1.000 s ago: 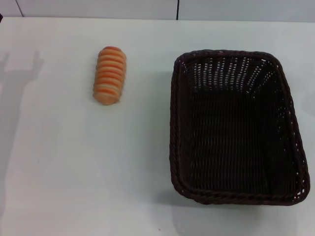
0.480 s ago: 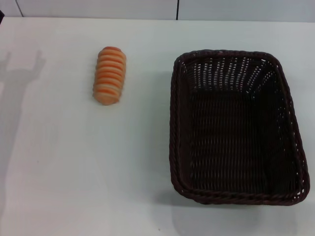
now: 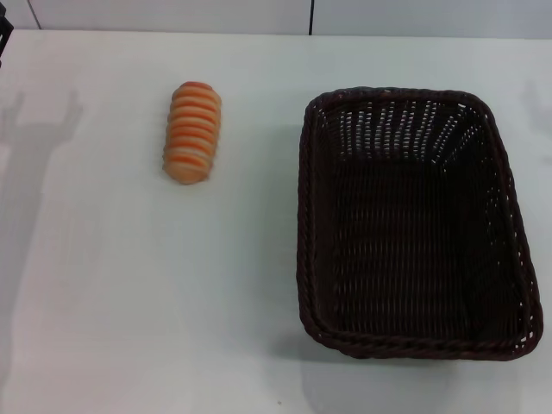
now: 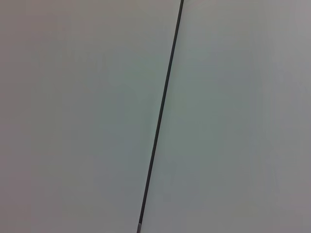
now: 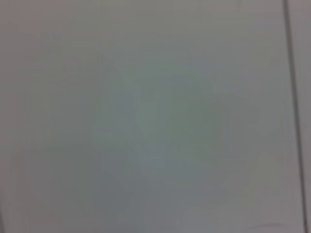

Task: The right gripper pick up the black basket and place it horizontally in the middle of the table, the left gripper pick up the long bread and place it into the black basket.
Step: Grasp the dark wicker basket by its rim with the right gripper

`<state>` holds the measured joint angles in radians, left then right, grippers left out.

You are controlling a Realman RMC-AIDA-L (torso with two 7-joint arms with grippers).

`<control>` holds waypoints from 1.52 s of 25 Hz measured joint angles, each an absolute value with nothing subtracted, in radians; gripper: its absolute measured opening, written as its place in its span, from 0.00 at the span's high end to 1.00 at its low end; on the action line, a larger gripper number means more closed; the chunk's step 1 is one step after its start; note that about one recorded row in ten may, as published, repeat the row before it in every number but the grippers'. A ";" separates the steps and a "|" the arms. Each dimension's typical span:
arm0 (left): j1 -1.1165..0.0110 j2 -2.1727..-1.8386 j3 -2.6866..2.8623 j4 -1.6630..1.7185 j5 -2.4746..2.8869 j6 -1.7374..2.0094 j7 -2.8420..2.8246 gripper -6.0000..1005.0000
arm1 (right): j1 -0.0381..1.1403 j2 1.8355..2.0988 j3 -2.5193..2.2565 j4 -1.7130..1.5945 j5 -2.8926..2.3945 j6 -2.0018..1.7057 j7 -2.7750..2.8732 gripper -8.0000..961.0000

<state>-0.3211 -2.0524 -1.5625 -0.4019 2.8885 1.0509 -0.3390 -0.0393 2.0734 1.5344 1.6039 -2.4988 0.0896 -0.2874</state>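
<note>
The black basket (image 3: 414,220) stands empty on the right half of the white table (image 3: 129,302), its long side running away from me. The long bread (image 3: 192,132), striped orange and cream, lies on the table left of the basket, well apart from it. A black sliver (image 3: 4,24) at the far left edge of the head view looks like part of my left gripper, and its forked shadow (image 3: 43,121) falls on the table left of the bread. My right gripper is out of view. Neither wrist view shows the basket or the bread.
The table's back edge meets a pale wall with a dark vertical seam (image 3: 310,15). The left wrist view shows a plain pale surface with a thin dark seam (image 4: 160,116). The right wrist view shows a blurred pale surface.
The forked shadow at the left has shifted slightly right, and the black sliver has come into the top left corner. A faint shadow appears at the far right edge. Basket and bread have not moved.
</note>
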 joint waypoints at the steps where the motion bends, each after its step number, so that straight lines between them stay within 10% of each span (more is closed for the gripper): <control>1: -0.321 -2.053 -1.563 -0.402 2.889 1.051 -0.339 0.14 | -0.039 2.074 1.551 1.635 -2.502 0.160 -0.287 0.26; 38: -0.311 -2.048 -1.574 -0.392 2.889 1.101 -0.375 0.14 | 0.269 2.073 1.877 1.909 -2.584 1.552 0.032 0.26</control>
